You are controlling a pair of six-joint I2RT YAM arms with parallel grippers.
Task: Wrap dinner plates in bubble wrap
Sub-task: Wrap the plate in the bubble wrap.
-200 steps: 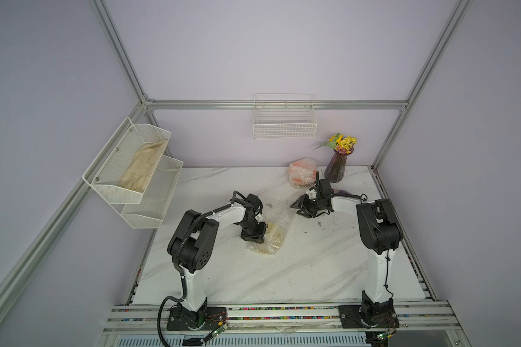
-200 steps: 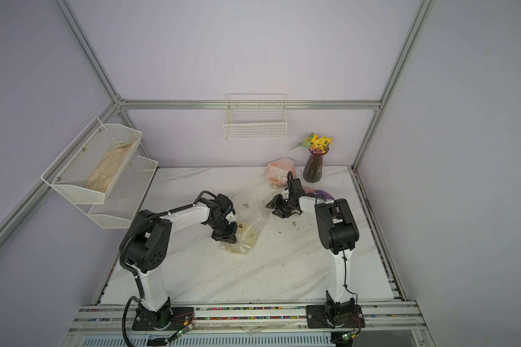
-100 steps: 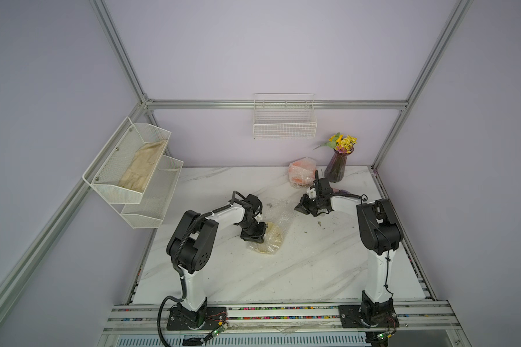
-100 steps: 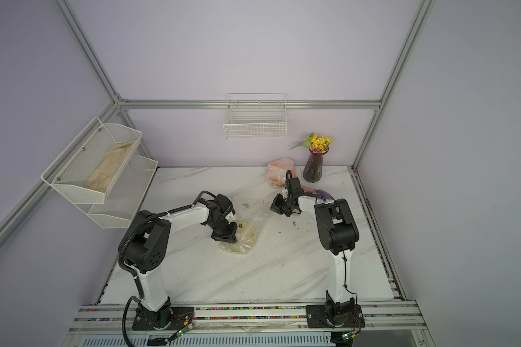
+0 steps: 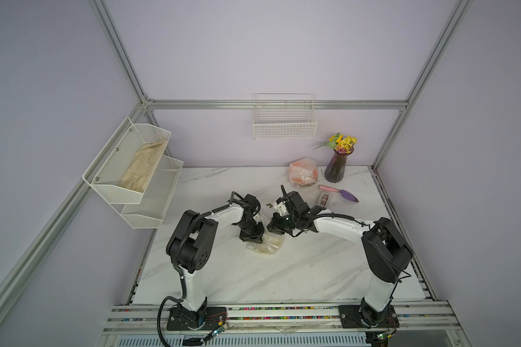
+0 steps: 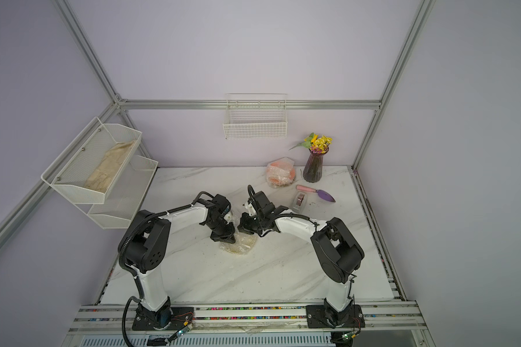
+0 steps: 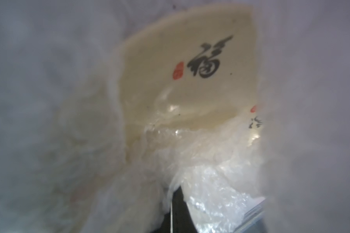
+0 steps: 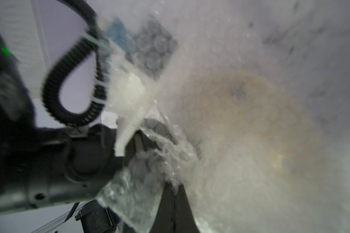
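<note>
Cream plate (image 5: 269, 244) lying flat, left tool (image 5: 254, 239) and right tool (image 5: 273, 230) clamping bubble wrap (image 7: 214, 193)

The right hand (image 5: 275, 229) has moved from the back right area of the worktop (image 5: 283, 276) toward its centre. It now sits at the edge of the bubble wrap (image 5: 266, 244) around the cream plate (image 7: 190, 60), just beside the left hand (image 5: 252, 237). Its jaws, parted a second ago, have closed on the wrap. The repositioned arm now exposes the tape dispenser (image 5: 324, 199).
</note>
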